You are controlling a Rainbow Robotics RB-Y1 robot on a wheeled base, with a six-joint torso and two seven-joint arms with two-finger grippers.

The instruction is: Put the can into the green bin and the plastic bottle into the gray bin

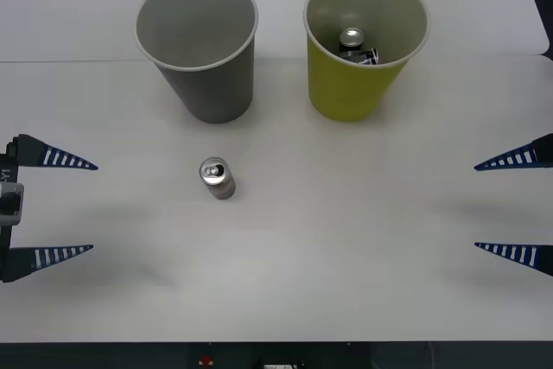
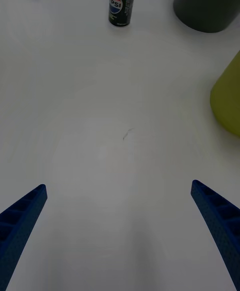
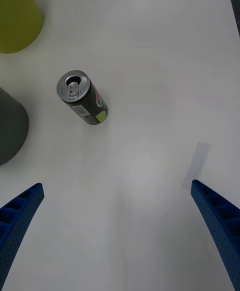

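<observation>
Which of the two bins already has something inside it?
The green bin, on the robot's right, holds two can-like items at its bottom. The gray bin beside it looks empty. The can stands on the table.

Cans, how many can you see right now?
3. One can stands upright on the table before the gray bin; two more lie inside the green bin. More may be hidden beneath.

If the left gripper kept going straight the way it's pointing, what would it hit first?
Probably the small dark drink can standing on the white table. The open left gripper points across the table, and the can sits slightly off its centre line, so a finger might just miss.
</observation>
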